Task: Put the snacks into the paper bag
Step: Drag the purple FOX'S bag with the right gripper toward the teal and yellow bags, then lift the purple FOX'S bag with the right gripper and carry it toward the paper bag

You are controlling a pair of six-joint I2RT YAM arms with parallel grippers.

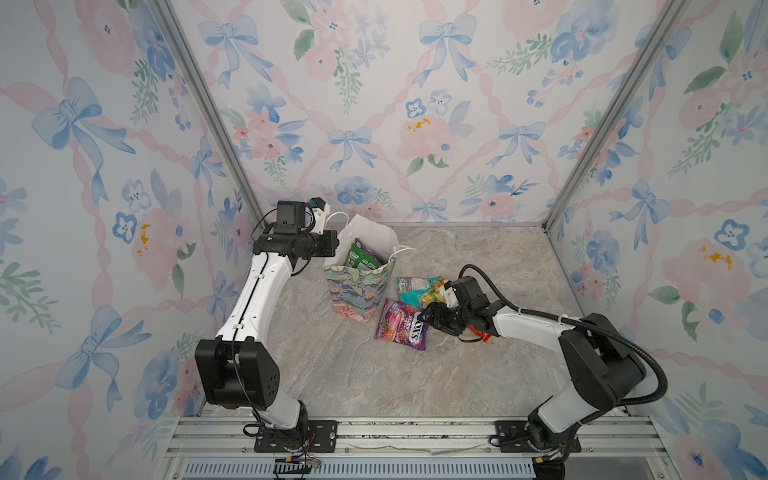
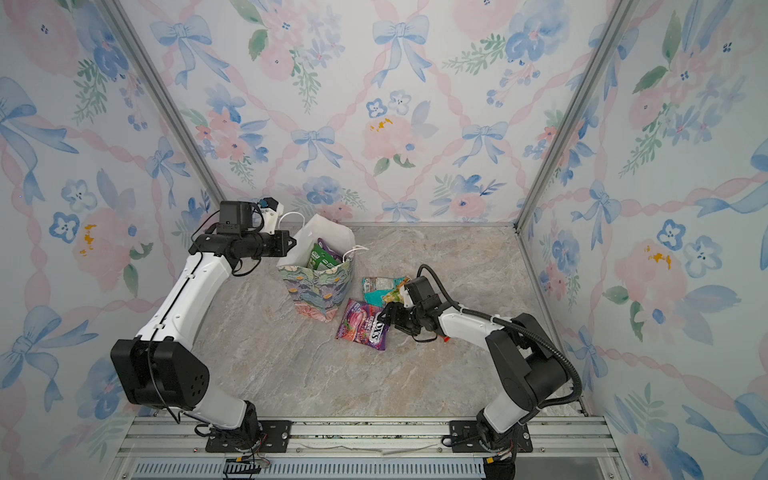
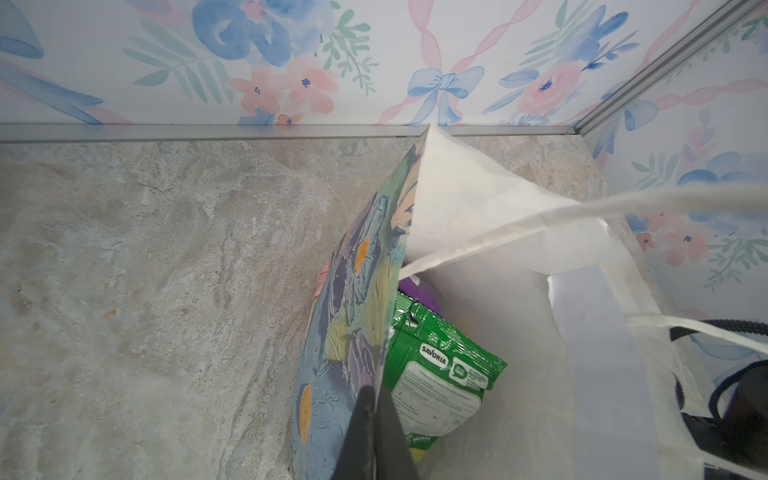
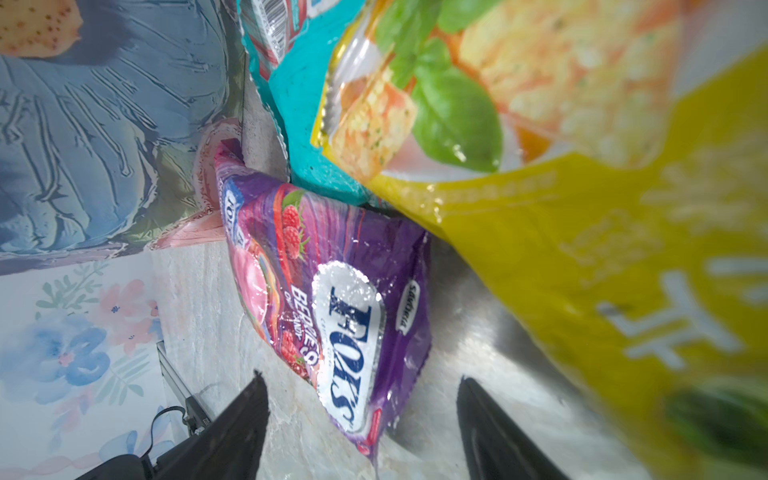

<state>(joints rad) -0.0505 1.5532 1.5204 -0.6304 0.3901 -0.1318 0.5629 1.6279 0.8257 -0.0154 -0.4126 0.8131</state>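
A: Purple FOX'S packet flat on the worktop, just beside the paper bag; teal packet and yellow packet near it, green packet already inside.
B: Right tool with jaws apart, astride the packet's near end. Better to go low, close on the sealed edge, not on the slippery middle.
A: And the left tool?
B: Clamped on the bag's rim, holding the mouth open. Lift high, then drop in.

The bag shows blue, green and pink flowers outside, white inside. Other items: purple packet, teal packet, yellow packet, green packet. The table is grey-beige marble
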